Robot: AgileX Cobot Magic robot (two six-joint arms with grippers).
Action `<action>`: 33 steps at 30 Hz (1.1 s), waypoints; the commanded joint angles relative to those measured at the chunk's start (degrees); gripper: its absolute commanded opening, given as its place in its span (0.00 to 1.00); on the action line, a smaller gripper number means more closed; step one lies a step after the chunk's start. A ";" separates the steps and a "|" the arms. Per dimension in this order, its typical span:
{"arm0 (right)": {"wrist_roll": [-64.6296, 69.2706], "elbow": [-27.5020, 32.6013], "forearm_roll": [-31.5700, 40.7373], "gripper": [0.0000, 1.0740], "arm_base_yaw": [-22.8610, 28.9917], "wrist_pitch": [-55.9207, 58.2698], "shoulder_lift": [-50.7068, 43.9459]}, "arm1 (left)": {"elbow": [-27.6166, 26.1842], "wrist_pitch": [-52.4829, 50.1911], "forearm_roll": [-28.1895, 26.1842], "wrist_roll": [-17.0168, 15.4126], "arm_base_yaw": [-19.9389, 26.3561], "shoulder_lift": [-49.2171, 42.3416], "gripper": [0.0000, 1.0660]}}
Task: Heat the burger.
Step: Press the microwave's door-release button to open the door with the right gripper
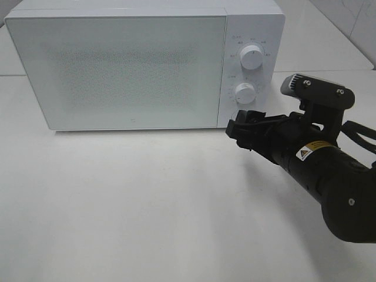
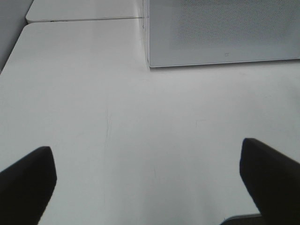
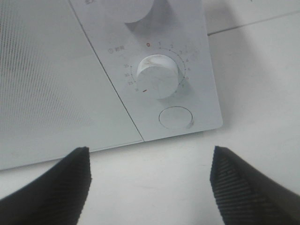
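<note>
We see no burger anywhere, perhaps it sits shut inside the microwave [image 1: 117, 64]; with left fingers [image 2: 28, 183] and right fingers [image 3: 243, 183] spread and empty, we expect it light and squashy, best cradled by the bun's sides.

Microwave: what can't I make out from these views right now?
- All views: the inside of the microwave is hidden by its frosted door; no burger shows anywhere.
- Exterior high: the round button is hidden behind the right pincer.
- Right wrist: the upper dial is cut off by the picture's edge.
- Exterior high: the dial markings are too small to read.
</note>
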 commanded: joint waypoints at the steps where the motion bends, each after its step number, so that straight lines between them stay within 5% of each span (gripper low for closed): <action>1: 13.18 -0.52 -0.29 0.59 0.23 0.29 0.06 | 0.17 -0.80 -0.34 -0.06 -0.11 -0.29 0.94; 8: 34.95 -0.52 -2.35 0.45 0.23 0.29 0.06 | 0.17 -0.80 -0.34 -0.06 -0.11 -0.29 0.94; 15: 57.64 -0.52 -2.75 0.19 0.23 0.23 0.06 | 0.17 -0.80 -0.34 -0.06 -0.11 -0.29 0.94; 21: 61.94 -0.52 -0.69 0.01 0.23 0.23 0.11 | 0.17 -0.80 -0.34 -0.06 -0.11 -0.29 0.94; 33: 62.57 -6.59 4.01 0.00 0.17 0.86 6.65 | 0.17 -0.80 -0.34 -0.06 -0.11 -0.29 0.94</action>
